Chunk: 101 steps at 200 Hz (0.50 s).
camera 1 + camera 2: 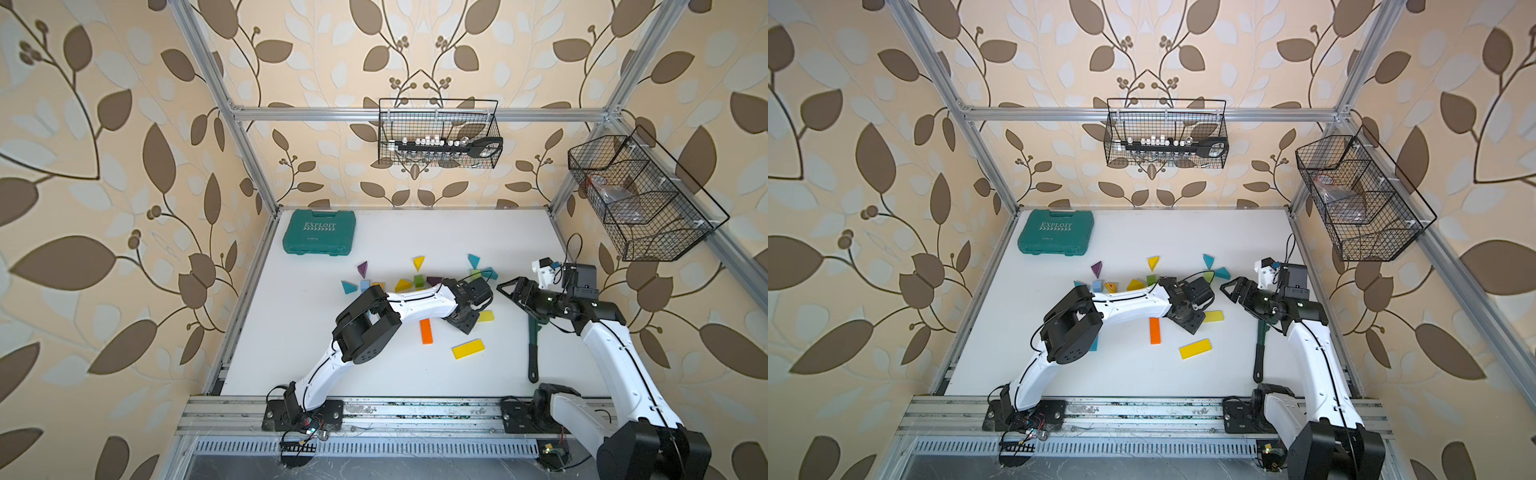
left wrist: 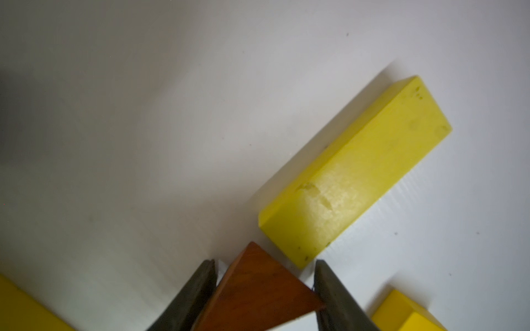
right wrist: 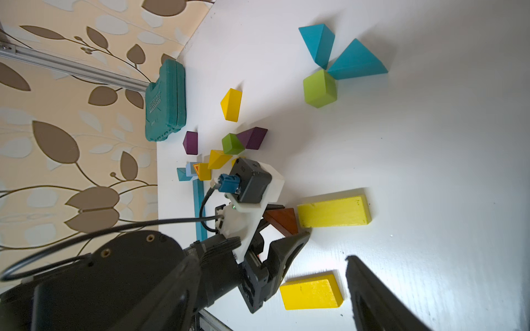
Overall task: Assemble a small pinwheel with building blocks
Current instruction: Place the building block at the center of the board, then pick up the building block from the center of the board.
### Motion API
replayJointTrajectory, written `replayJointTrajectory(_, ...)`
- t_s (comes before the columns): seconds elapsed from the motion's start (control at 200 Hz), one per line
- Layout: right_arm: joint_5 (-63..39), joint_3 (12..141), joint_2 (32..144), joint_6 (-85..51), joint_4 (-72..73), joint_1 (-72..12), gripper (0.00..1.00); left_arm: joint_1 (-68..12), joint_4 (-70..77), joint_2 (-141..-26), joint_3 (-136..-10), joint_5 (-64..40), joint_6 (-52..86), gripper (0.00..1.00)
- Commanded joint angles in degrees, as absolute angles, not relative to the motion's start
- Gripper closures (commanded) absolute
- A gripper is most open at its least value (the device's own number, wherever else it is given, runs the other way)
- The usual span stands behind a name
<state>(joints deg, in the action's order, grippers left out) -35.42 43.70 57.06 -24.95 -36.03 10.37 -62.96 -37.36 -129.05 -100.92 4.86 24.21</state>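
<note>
My white tabletop [image 1: 415, 237] sits in an aluminium frame [image 1: 415, 113] with leaf-papered walls [image 1: 104, 208]. My left tool [image 2: 265, 262] stands with jaws parted astride a brown wedge [image 2: 258, 289] lying just beside a scuffed yellow bar [image 2: 355, 172]; my right tool [image 1: 508, 291] hangs spread and empty. Farther back, bright painted building blocks [image 1: 418, 281] lie scattered.

My bench [image 1: 274, 332] is a plain white board. A teal tool case [image 1: 319, 232] lies flat at its far left corner, and a dark wrench [image 1: 533, 353] lies along my right side. Blocks are scattered between them: an orange bar [image 1: 426, 331] with a yellow bar [image 1: 468, 348] near it, two teal wedges [image 3: 355, 61] tip to tip beside a green cube [image 3: 319, 88], and a brown wedge [image 3: 282, 219] touching the end of a second yellow bar [image 3: 334, 210].
</note>
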Motion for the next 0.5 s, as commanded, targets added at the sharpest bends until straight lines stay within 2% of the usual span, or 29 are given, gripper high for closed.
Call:
replayJointTrajectory(0.0,-34.2,43.2,56.1,-23.8,-37.3,10.7,0.19,-62.8,-37.5,-127.7,-99.5,4.1,24.2,0.43)
replayJointTrajectory(0.085,-34.2,43.2,55.9,-23.8,-37.4,10.8,0.19,-62.8,-38.0,-127.5,-99.3,4.8,23.9,0.38)
replayJointTrajectory(0.13,-34.4,43.3,56.1,-23.7,-37.4,10.9,0.19,-62.8,-38.3,-127.5,-99.2,5.3,24.0,0.32)
replayJointTrajectory(0.175,-34.5,43.3,56.2,-23.7,-37.4,10.9,0.19,-62.8,-38.5,-127.3,-99.2,5.6,23.7,0.32)
replayJointTrajectory(0.25,-34.9,43.1,56.5,-23.7,-37.1,10.8,0.19,-62.8,-38.6,-126.9,-98.9,6.0,23.6,0.43)
replayJointTrajectory(0.3,-34.9,43.1,56.6,-23.7,-37.1,10.8,0.19,-62.8,-38.3,-126.6,-98.5,5.8,23.6,0.45)
replayJointTrajectory(0.5,-34.9,42.4,56.5,-23.2,-37.2,10.8,0.2,-62.8,-38.1,-124.9,-97.9,6.1,23.7,0.64)
